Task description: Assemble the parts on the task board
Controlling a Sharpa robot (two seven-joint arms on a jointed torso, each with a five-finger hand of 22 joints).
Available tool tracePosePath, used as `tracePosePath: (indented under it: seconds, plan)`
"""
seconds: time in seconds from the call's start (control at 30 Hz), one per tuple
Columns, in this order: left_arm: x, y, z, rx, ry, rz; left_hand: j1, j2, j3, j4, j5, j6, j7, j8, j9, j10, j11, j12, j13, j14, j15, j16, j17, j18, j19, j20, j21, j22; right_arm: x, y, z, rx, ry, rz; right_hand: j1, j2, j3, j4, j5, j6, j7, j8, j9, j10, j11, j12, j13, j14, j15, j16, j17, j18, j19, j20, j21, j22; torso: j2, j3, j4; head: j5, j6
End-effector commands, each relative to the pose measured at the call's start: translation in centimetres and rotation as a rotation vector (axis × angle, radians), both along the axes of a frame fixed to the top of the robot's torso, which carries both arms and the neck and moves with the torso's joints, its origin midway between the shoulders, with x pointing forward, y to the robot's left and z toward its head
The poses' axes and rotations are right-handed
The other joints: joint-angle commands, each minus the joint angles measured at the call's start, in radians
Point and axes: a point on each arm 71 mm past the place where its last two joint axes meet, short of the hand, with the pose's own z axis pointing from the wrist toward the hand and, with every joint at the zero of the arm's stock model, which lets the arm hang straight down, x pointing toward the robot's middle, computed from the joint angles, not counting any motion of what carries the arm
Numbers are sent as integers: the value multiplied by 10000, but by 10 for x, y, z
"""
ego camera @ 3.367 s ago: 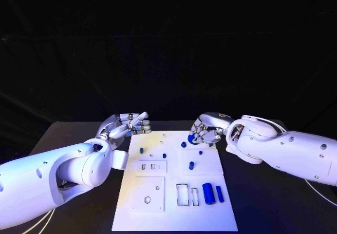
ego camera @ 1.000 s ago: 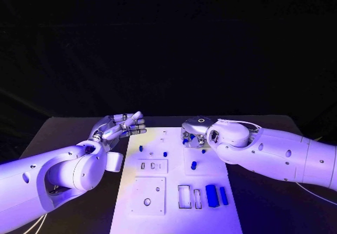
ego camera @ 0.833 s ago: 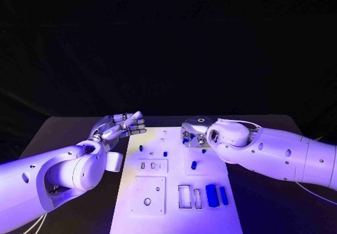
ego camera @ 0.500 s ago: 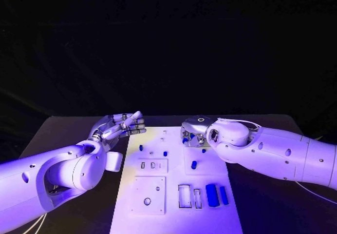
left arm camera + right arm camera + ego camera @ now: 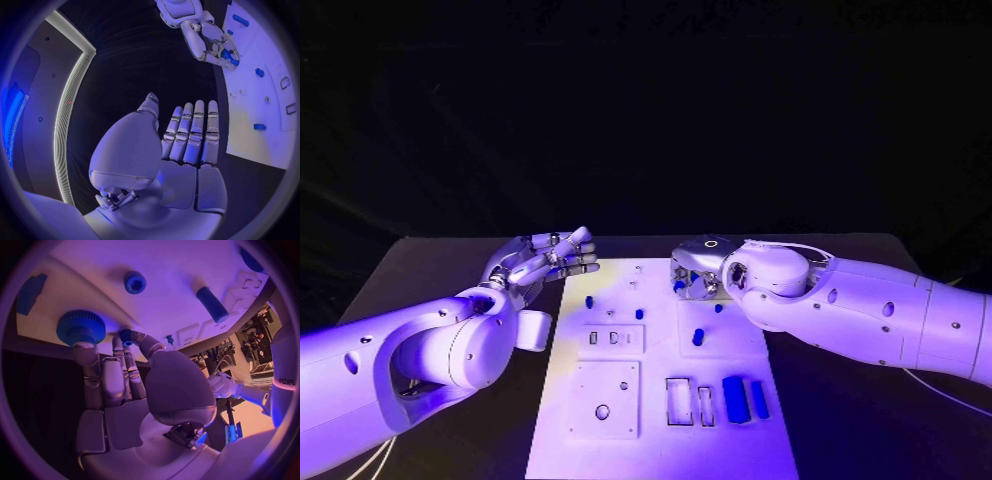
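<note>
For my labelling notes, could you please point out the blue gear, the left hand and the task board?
blue gear point(image 5: 81, 327): right wrist view, toothed top face.
left hand point(image 5: 178, 150): left wrist view, palm.
task board point(image 5: 646, 440): head view, bare near edge.

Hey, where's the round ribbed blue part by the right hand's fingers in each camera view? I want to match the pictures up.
Head view: the round ribbed blue part sits at the far end of the task board, tucked among the fingers of the right hand.
Left wrist view: a blue spot at the right hand's fingers, near the board's edge.
Right wrist view: a large ribbed disc against a fingertip.
Shared landmark: the white task board.
</note>
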Motion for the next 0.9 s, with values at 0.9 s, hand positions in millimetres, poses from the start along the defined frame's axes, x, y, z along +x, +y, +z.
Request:
tracePosePath:
  seconds: [0.9]
  plan:
    - [1,0,1,-113,-28,28,70,164,-9,-13,3,-5,51,-83,-11,-79,5,-84,-19,-24,15,-82,-5,18,-76,-21,-57,-22,-5,13,16,1396,-1488,-174,108,-190,560,33,-25,66,47,-70,88,-22,24,-13,-90,394,50,486,478,-253,180,9,613,794,43,-16,42,-8,248]
